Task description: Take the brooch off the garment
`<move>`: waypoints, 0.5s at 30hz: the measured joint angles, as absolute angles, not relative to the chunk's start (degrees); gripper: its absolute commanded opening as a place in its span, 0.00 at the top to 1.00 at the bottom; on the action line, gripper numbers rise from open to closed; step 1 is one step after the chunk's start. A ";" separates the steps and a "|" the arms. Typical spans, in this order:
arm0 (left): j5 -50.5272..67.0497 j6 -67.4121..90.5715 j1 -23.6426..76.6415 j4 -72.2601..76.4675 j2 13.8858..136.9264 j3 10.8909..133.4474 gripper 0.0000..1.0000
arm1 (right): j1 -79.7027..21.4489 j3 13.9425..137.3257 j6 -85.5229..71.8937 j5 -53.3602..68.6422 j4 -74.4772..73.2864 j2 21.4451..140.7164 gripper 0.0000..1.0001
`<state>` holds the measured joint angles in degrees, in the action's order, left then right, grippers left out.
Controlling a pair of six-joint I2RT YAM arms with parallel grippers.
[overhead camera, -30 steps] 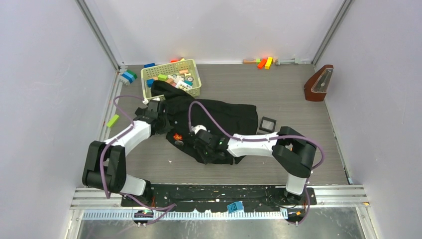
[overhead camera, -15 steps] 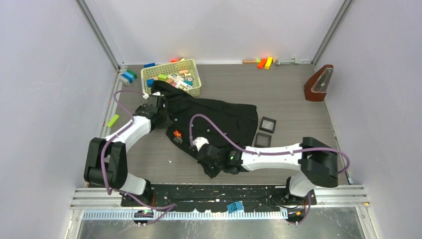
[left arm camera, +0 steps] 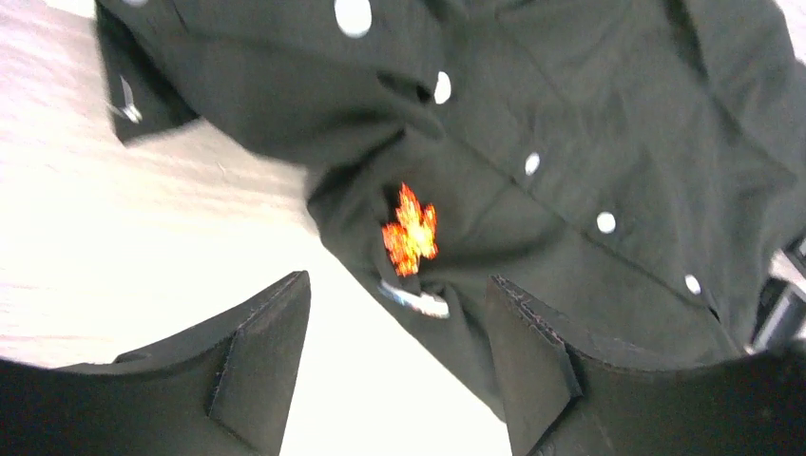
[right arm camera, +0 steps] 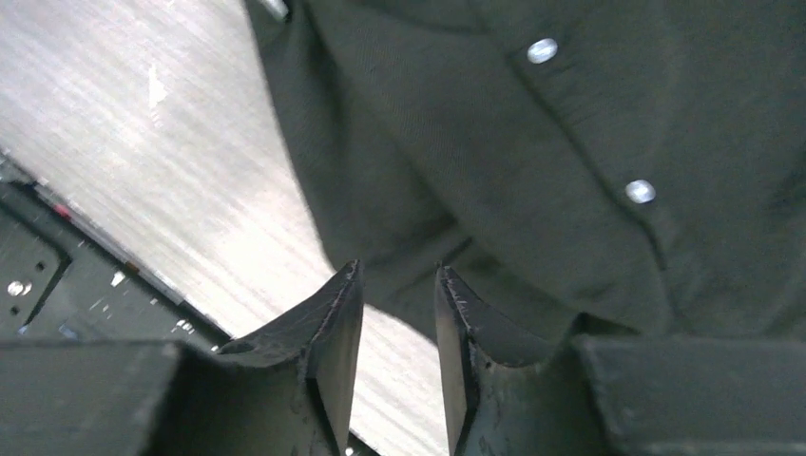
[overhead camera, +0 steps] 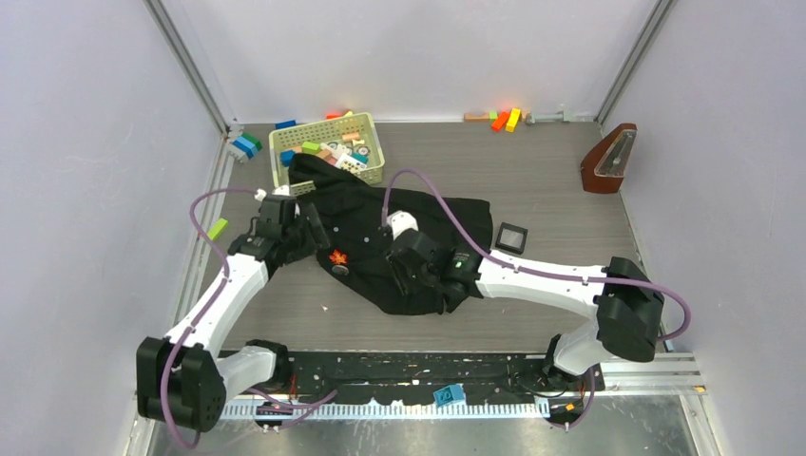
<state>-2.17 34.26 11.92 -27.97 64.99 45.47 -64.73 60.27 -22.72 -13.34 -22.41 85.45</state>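
The black garment (overhead camera: 432, 223) lies crumpled in the middle of the table, its collar end against the basket. The brooch (overhead camera: 336, 257) is a tiny orange-red leaf on the garment's left edge. In the left wrist view the brooch (left arm camera: 411, 231) sits on the garment (left arm camera: 589, 123) just beyond my fingertips, with a small silvery pin (left arm camera: 414, 300) below it. My left gripper (left arm camera: 399, 285) is open and empty; from above the left gripper (overhead camera: 306, 234) sits at the cloth's left side. My right gripper (right arm camera: 399, 274) stands narrowly open, empty, over the garment's (right arm camera: 532, 152) near hem; from above the right gripper (overhead camera: 409, 273) is over the cloth.
A pale basket (overhead camera: 278, 152) of toy blocks stands at the back left, with blue blocks (overhead camera: 244, 146) beside it. A green block (overhead camera: 217, 229) lies left of my left arm. A small black square frame (overhead camera: 511, 237) lies right of the garment. A brown metronome (overhead camera: 608, 160) stands far right.
Both grippers opened and let go of the cloth. My left wrist rose. My right gripper moved away from me onto the garment, and its arm now covers a second black frame.
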 measured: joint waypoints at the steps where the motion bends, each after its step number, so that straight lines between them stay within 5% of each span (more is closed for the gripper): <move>1: -0.89 34.94 11.92 -28.29 63.77 44.29 0.31 | -63.88 60.58 -22.46 -13.65 -22.37 85.54 0.58; 15: 12.38 45.21 11.99 -22.83 60.18 32.29 0.40 | -61.06 51.22 -19.25 -17.58 -9.30 85.52 0.57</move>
